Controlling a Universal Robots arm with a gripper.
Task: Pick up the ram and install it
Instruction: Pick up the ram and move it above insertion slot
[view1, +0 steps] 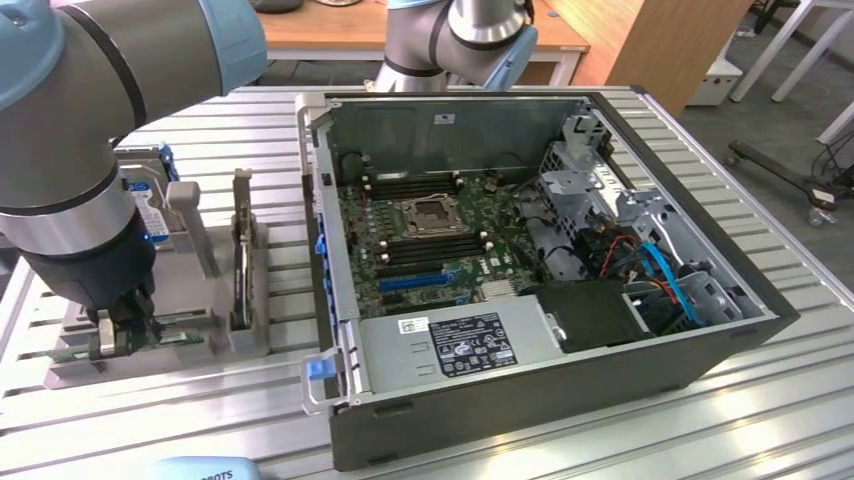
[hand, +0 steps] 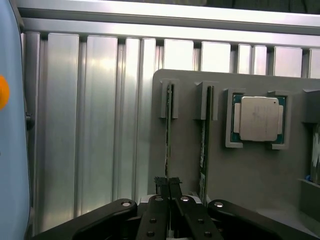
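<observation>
Gripper (hand: 168, 184) clamped on the ram (hand: 168, 135) at the grey holder (hand: 250, 170)
Its fingers are pinched almost together on the ram's thin edge; the ram stands on edge in its slot, just beside 1 more stick (hand: 203, 145).

From my station I see everything sitting on a ribbed aluminium table (view1: 747, 400), and its slats catch a bright glare toward the near corner on the exterior view's right. Beyond the table's far edge stands a wooden desk (view1: 320, 32), and to the exterior view's right of it a tall wooden panel (view1: 654, 45). Past the table's edge on that side I have grey floor (view1: 761, 115), a low white unit (view1: 722, 80) and a dark wheeled base (view1: 781, 165).
</observation>
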